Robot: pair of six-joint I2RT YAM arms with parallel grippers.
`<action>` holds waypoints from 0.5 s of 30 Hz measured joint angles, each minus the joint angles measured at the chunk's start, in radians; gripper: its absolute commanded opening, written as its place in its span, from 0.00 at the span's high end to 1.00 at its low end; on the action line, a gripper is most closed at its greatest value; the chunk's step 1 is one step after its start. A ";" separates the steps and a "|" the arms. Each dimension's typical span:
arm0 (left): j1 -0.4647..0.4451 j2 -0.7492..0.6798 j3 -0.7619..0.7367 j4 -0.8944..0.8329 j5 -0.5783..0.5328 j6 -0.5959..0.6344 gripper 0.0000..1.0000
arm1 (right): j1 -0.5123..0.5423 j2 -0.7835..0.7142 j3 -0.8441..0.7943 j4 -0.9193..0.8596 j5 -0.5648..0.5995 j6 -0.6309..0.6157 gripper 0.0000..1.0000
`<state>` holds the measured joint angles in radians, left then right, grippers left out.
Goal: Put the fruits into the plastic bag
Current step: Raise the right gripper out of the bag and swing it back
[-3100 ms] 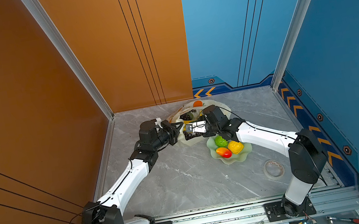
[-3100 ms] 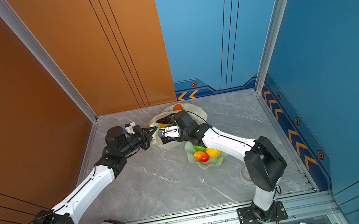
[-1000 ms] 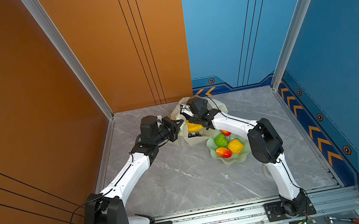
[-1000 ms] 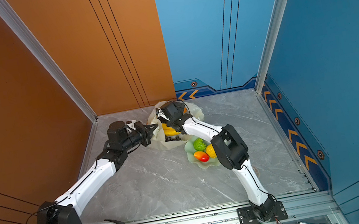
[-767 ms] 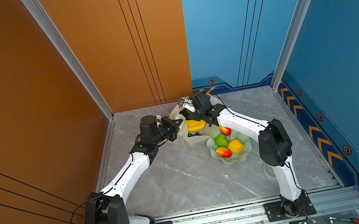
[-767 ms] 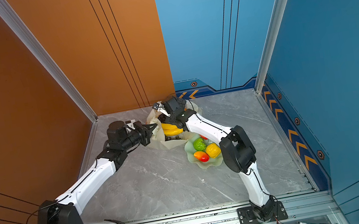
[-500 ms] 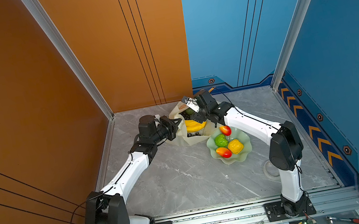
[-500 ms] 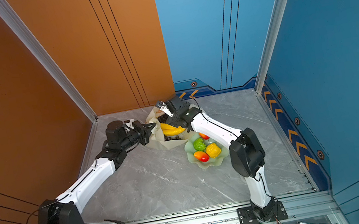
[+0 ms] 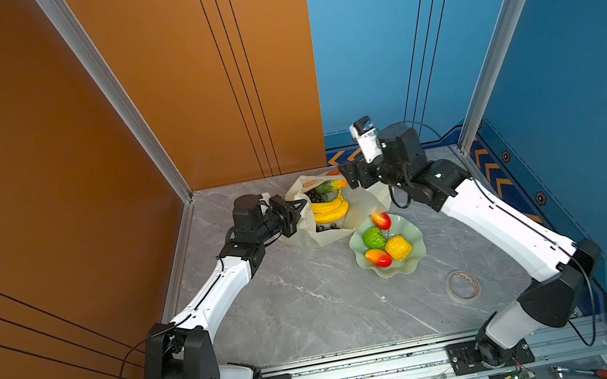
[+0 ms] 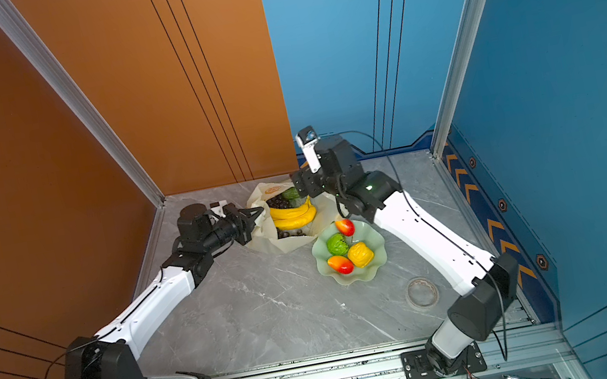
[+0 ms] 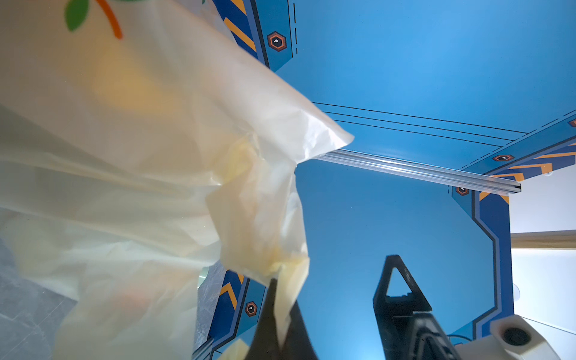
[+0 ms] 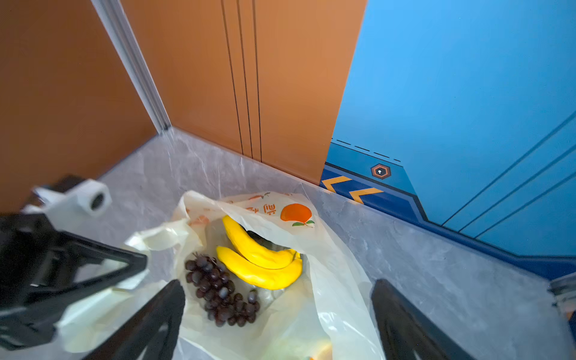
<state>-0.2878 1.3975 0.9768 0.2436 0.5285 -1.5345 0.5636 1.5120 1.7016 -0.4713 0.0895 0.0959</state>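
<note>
The bag [image 9: 361,203] is lying open at the worktop's [image 9: 315,315] 12 o'clock, already holding bananas [image 9: 329,211] and grapes [image 12: 218,290]. At its 9 o'clock the left end effector [image 9: 294,212] is clamping the rim, apparently to prop the mouth open. The right end effector [image 12: 277,285] is hovering above, fingers apart and empty. Four fruits [image 9: 374,238] are waiting in the dish [image 9: 417,259] at the bag's 5 o'clock.
</note>
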 measured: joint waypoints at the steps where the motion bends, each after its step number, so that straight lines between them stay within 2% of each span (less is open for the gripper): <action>1: 0.000 0.000 0.000 0.000 0.000 0.000 1.00 | -0.024 -0.027 0.000 -0.011 -0.015 0.045 0.03; 4: 0.000 0.000 0.000 0.000 0.000 0.000 1.00 | -0.111 -0.103 -0.011 -0.049 -0.078 0.156 0.00; 8: 0.000 0.000 0.000 0.000 0.000 0.000 1.00 | -0.248 -0.226 -0.114 -0.088 -0.166 0.270 0.00; 15: -0.001 0.000 0.000 0.000 -0.001 0.001 1.00 | -0.460 -0.353 -0.300 -0.229 -0.293 0.311 0.00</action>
<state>-0.2890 1.3975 0.9768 0.2436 0.5278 -1.5337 0.1032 1.1591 1.4017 -0.7006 -0.2039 0.4068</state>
